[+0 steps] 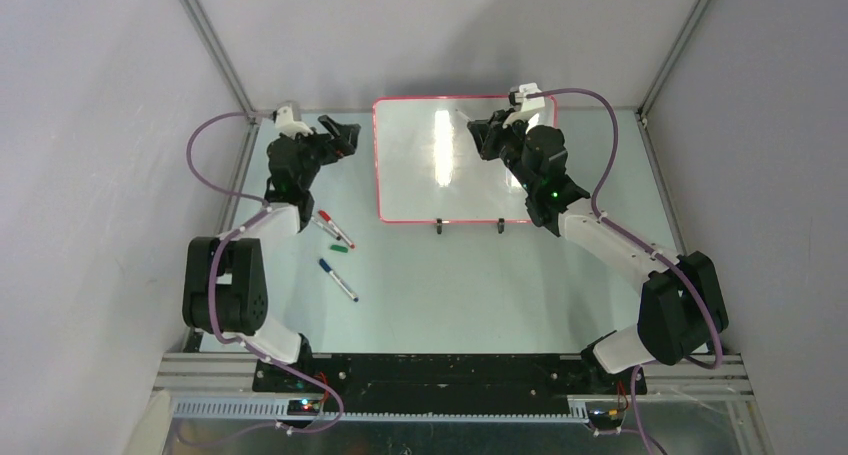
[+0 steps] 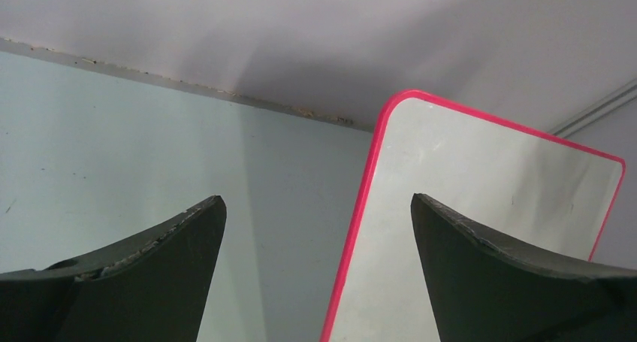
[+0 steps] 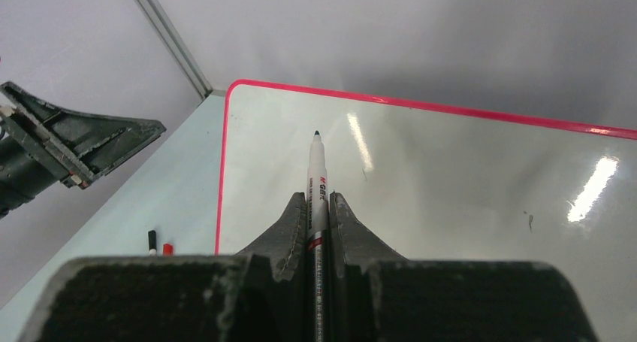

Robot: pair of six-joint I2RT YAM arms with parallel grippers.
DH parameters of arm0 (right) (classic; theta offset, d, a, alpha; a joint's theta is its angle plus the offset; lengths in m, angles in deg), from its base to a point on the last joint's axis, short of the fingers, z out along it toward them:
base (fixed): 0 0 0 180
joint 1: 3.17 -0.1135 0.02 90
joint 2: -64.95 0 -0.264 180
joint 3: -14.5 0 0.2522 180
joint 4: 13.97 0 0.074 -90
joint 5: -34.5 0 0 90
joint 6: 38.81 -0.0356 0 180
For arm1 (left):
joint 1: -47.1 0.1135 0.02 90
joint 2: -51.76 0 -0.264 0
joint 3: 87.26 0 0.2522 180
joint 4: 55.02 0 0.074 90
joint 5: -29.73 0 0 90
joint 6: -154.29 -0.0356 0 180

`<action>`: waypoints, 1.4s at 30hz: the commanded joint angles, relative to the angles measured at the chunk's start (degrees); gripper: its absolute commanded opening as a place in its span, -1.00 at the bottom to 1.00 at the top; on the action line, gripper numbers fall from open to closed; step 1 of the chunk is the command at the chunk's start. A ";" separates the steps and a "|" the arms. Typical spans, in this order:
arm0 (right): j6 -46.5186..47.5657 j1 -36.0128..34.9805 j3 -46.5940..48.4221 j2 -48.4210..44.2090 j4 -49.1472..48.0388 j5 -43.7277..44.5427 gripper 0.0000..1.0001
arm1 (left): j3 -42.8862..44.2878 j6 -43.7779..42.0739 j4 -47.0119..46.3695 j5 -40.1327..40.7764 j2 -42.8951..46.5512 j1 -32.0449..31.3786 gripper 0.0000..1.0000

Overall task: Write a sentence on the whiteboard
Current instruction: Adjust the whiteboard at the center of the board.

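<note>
right arm poised to start the sentence, left arm standing by

my right gripper (image 3: 318, 201) is clamped tight on an uncapped marker (image 3: 317, 173), whose dark tip (image 3: 316, 135) points over the far-left part of the whiteboard (image 1: 376, 165); i cannot tell whether the tip touches the surface. the board lies on the table (image 1: 450, 285) between the two arms, and i can make out no letters on it yet. my left gripper (image 1: 344, 135) hangs just beside the board's left rim, jaws spread as wide as they go and holding nothing. to do this well, i judge i should lower the tip gently until it just marks, keep the pressure light and even on the glossy face, start near this corner to leave room for two lines, and keep the left arm ready to steady the rim if the board slides.
</note>
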 commanded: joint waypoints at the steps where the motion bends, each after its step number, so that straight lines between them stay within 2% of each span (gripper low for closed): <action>1: -0.32 0.21 -0.05 -2.09 -2.66 -0.30 -1.00 | 6.75 -2.49 12.97 2.92 -1.15 -0.85 0.99; 3: -0.31 0.27 -0.02 -2.09 -2.65 -0.25 -1.00 | 9.19 -2.44 17.52 7.63 -1.18 -1.02 0.99; 8: -0.47 0.41 -0.02 -1.81 -2.69 -0.38 -1.00 | 9.08 0.02 17.53 10.86 -0.46 -1.57 0.99; 10: -0.46 0.41 0.03 -1.73 -2.83 -0.47 -1.00 | 10.67 1.59 20.35 15.81 -0.87 -2.65 0.99; 13: -0.44 0.45 -0.01 -1.70 -2.86 -0.50 -1.00 | 14.67 2.33 27.19 29.42 -1.46 -5.27 0.99; 15: -0.48 0.48 0.02 -1.68 -2.82 -0.61 -1.00 | 17.45 3.60 30.95 33.44 -2.31 -6.81 0.99; 19: -0.63 0.69 -0.05 -1.80 -2.65 -0.58 -1.00 | 19.38 4.72 32.33 30.60 -3.25 -7.11 0.99; 21: -0.62 0.75 -0.06 -1.92 -2.44 -0.57 -1.00 | 19.36 1.97 31.80 29.31 -3.59 -7.13 0.99; 23: -0.75 0.80 -0.02 -1.97 -2.35 -0.57 -1.00 | 17.64 -1.29 29.57 28.29 -3.07 -7.12 0.99; 27: -0.96 0.89 -0.01 -1.85 -2.46 -0.76 -1.00 | 11.52 -7.87 20.52 20.10 -1.16 -7.12 0.99; 33: -1.36 0.93 -0.03 -1.67 -2.79 -0.75 -1.00 | 8.54 -9.59 13.30 10.51 -1.59 -7.11 0.99; 38: -1.69 0.96 0.01 -1.61 -3.01 -0.80 -1.00 | 9.59 -10.00 15.06 10.95 -2.91 -7.04 0.99; 42: -1.85 0.93 0.03 -1.32 -3.27 -0.76 -1.00 | 5.47 -9.68 7.22 7.78 -2.14 -6.95 0.99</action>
